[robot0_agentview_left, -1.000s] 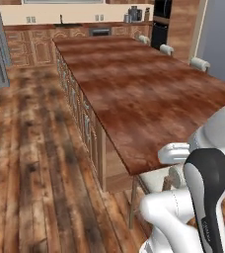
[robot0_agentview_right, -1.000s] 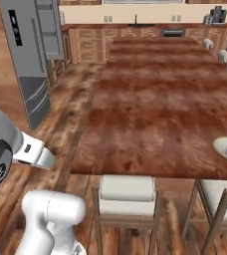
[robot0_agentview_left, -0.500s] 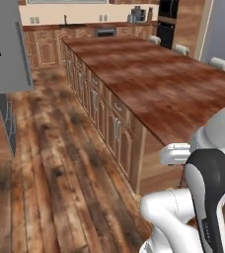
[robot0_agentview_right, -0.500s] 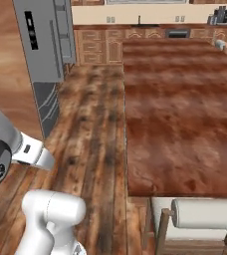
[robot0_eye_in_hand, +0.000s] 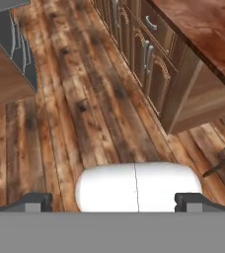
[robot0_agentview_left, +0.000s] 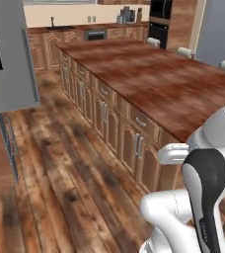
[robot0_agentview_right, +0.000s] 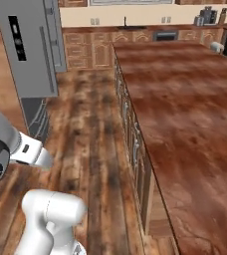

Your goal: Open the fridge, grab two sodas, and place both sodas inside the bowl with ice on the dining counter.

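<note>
- My pincer (robot0_eye_in_hand: 113,201) hangs over the plank floor (robot0_eye_in_hand: 85,113), its two dark fingertips (robot0_eye_in_hand: 34,201) spread wide apart with nothing between them; it grips nothing.
- The fridge (robot0_agentview_right: 28,47) stands ahead and to my left, a tall grey metal block with a black panel (robot0_agentview_right: 16,39) on its door and a long vertical bar handle (robot0_agentview_right: 50,50) near the door's right edge. Its doors stand open, so I judge the opening step already done.
- In the left base view the fridge (robot0_agentview_left: 8,57) sits at the left edge, with a grey lower drawer (robot0_agentview_left: 8,143) below it, well apart from my arm.
- The dining counter (robot0_agentview_right: 185,109) runs long on my right, glossy reddish-brown on top, with wooden cabinet fronts (robot0_agentview_left: 119,123) along the side facing the floor. On the stretch of it I can see, I cannot make out the bowl with ice.
- One soda is already in the bowl; the other I take to be inside the open fridge.
- Handling, as I judge it: the fridge door is heavy and stiff on its hinge, with a seal that resists at first when shut. The bar handle is smooth metal and may slip, so to open it from shut I would close my fingers across the bar near mid-height and pull along the door's arc, not straight back.
- Later, the remaining soda, can or slim bottle, will be light, hard and slick; take it around the middle of its body, a bottle below its cap, kept upright.
</note>
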